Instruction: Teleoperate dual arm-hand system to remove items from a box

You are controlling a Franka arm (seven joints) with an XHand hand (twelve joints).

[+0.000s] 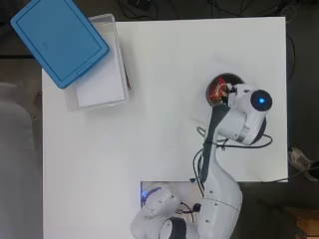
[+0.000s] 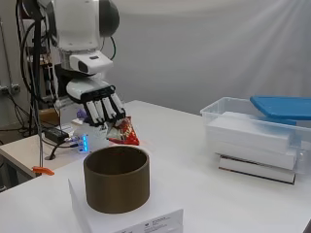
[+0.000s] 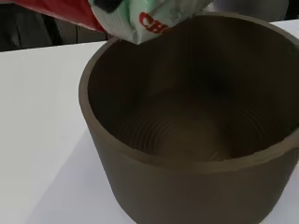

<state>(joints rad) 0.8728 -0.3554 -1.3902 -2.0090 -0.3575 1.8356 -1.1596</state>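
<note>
A brown round container stands on a white block near the table's right edge in the overhead view. My hand hangs just above its far rim, fingers curled round a red snack packet. From overhead the packet shows red over the container's opening, with the arm covering part of it. The wrist view looks into the empty container, and the packet's red and pale green end hangs over its rim.
A clear plastic box with white contents sits at the far left of the table, its blue lid lying askew on one corner. In the side view the box stands at the right. Cables trail beside the arm's base.
</note>
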